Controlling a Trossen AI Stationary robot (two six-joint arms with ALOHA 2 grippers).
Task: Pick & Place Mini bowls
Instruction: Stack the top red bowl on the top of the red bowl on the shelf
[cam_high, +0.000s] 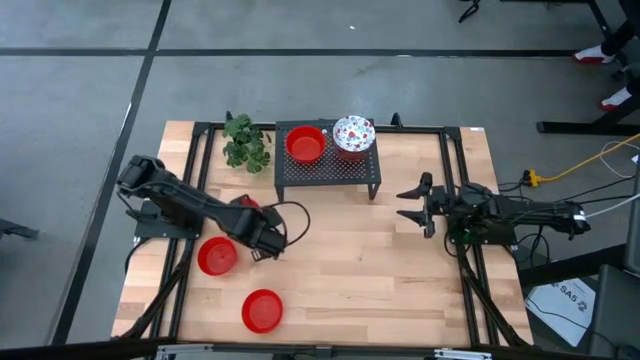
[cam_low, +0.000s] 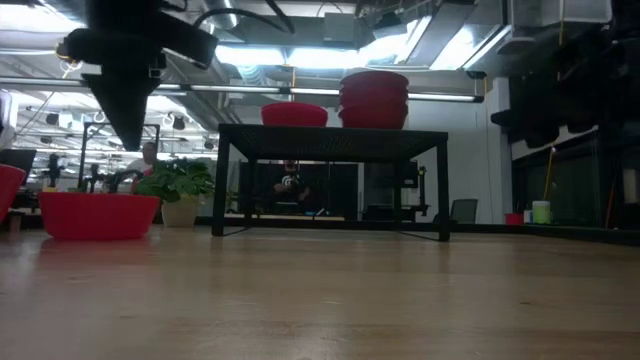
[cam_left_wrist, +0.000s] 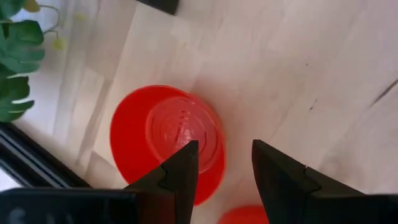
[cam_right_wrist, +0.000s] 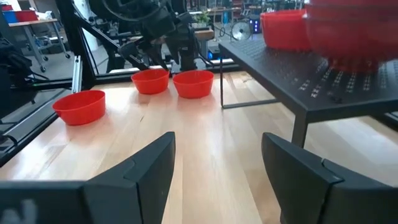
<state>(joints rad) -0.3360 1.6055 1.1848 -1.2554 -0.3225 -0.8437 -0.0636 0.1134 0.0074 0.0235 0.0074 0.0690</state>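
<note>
**Left claw parted above a red bowl on the table**

The left gripper (cam_left_wrist: 224, 171) hangs over the wooden table (cam_high: 380, 260) with its two dark fingers parted by a narrow gap, nothing between them and touching nothing. Just past its fingertips sits a plain glossy red bowl (cam_left_wrist: 168, 140), round, with concentric rings showing in its middle; from above, this bowl (cam_high: 217, 256) lies on the table's left side, just beside the gripper (cam_high: 268, 240). A second red bowl (cam_high: 262, 309) rests nearer the front edge, apart from the first. On the black perforated metal stand (cam_high: 328, 170) at the back stand another red bowl (cam_high: 306, 144) and, beside it, a white bowl with red floral speckles (cam_high: 352, 134) topping a stack. A green leafy plant (cam_high: 245, 141) stands left of the stand. The right gripper (cam_high: 415, 203) waits at the table's right side, fingers spread wide and empty.
</note>
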